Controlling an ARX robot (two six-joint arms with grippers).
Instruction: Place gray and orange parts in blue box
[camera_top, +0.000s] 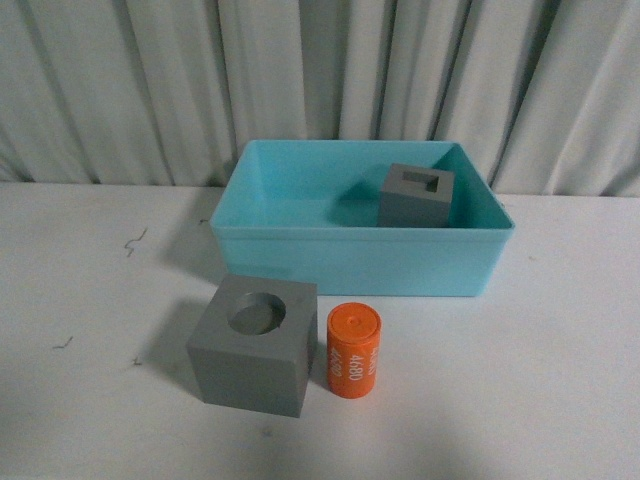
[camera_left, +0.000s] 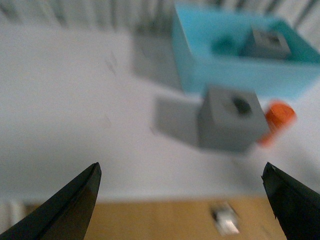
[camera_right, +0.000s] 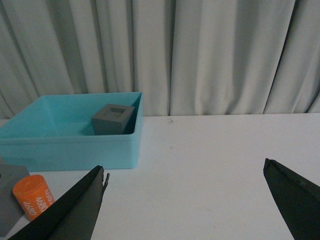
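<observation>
The left gripper (camera_left: 181, 170) is held wide open, and nothing is held between its two dark fingers. Ahead of it, well apart, the gray cube with the round hole (camera_left: 230, 117) is seen on the white table (camera_left: 75, 100), though this view is blurred. The orange cylinder (camera_left: 276, 120) is stood upright just beside that cube, on the cube's right side, and white numbers are printed on it. Farther ahead of the left gripper, past the cube, the blue box (camera_left: 220, 75) is set on the table. The gray cube with the square hole (camera_left: 270, 42) is already placed inside the box, in the right part. The right gripper (camera_right: 184, 167) is also held wide open, and nothing is held in it. The blue box is found ahead of it and off to one side, well apart. The orange cylinder is closer to this gripper than the box is. No part is touched by either gripper.
</observation>
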